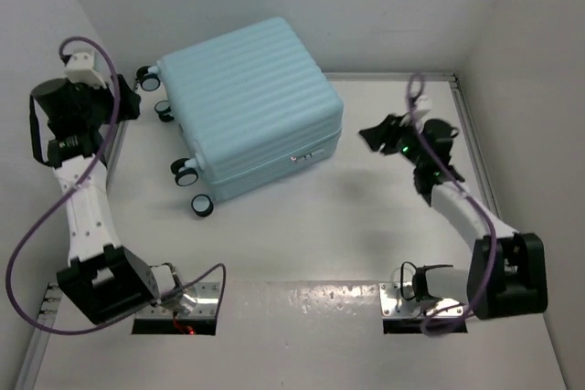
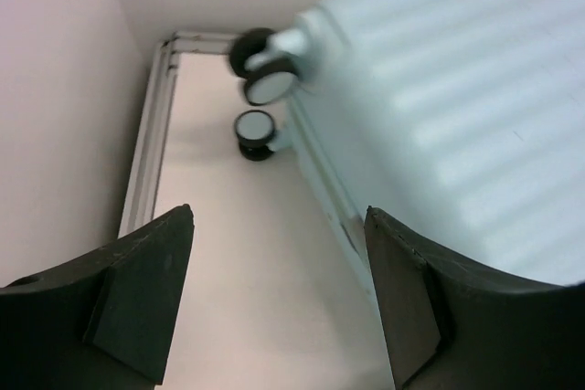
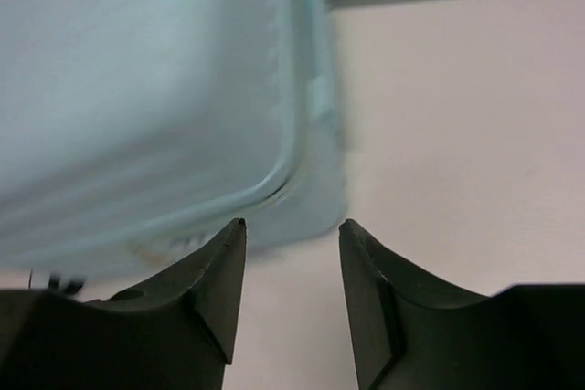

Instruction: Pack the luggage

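Note:
The luggage is a pale blue ribbed hard-shell suitcase lying shut at the back middle of the table, its small black-and-white wheels facing left. My left gripper hovers by the wheels at the suitcase's left side, open and holding nothing. In the left wrist view the ribbed luggage fills the right half, with two wheels ahead of my left gripper. My right gripper is off the suitcase's right corner, open with a narrower gap and nothing in it. The right wrist view shows that luggage corner just beyond my right gripper.
White walls close in the table on the left, back and right. A metal rail runs along the right edge and another rail along the left edge. The arm bases sit at the near edge.

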`<state>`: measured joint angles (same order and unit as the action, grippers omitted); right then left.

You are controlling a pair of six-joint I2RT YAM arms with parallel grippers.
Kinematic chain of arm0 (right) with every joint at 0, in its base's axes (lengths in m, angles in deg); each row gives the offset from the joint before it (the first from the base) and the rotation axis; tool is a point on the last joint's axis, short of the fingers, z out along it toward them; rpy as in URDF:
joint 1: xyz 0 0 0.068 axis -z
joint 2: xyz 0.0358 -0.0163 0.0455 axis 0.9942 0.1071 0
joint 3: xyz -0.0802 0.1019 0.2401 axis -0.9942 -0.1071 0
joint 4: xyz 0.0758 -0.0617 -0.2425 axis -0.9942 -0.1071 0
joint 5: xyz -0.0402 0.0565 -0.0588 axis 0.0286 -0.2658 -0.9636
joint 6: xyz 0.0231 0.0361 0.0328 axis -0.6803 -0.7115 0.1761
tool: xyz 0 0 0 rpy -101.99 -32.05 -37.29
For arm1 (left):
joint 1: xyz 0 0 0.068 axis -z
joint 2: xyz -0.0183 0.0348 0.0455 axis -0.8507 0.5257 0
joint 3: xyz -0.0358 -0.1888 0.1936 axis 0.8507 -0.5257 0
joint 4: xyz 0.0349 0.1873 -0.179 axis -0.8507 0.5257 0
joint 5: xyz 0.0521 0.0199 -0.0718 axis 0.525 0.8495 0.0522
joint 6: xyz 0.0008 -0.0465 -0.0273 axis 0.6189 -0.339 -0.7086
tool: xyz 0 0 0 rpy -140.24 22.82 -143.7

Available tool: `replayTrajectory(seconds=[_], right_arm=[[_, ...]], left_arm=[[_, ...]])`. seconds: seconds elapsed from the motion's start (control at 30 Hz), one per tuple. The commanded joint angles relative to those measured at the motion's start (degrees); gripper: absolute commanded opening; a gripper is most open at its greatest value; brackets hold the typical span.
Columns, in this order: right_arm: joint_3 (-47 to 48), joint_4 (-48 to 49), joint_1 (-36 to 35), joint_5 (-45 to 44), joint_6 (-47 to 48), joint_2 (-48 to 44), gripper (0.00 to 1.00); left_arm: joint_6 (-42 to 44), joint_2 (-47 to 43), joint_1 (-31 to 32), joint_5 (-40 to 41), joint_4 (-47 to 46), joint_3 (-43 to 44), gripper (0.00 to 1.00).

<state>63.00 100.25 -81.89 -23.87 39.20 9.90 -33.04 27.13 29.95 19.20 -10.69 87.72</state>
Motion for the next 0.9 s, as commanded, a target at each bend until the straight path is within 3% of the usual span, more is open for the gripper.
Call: replayTrajectory(seconds=[0.0,0.13,0.17,0.4,0.87], right_arm=[[-8.99,1.24,-14.21,-1.11,7.82,-4.64,0.45],[-10.41,10.54,-31.09,-11.39,11.95,-0.88,0.40],[-9.97,11.53,-32.27,-16.72,12.22,0.35,0.40],[-4.17,18.04,-41.58,-27.65,14.95,13.19,0.29],[3.83,20.24,-43.88,-34.27,15.30,23.48,0.27]], left_arm=[[9.48,-6.70,3.10,-3.22,1.46,-9.17,0.79],[10.71,-11.37,5.49,-3.22,5.24,-12.54,0.79],[10.71,-12.07,6.18,-3.22,6.64,-12.55,0.79],[12.56,-13.83,8.12,-0.50,7.18,-13.08,0.79],[13.09,-13.75,8.65,1.70,7.18,-14.84,0.79]])
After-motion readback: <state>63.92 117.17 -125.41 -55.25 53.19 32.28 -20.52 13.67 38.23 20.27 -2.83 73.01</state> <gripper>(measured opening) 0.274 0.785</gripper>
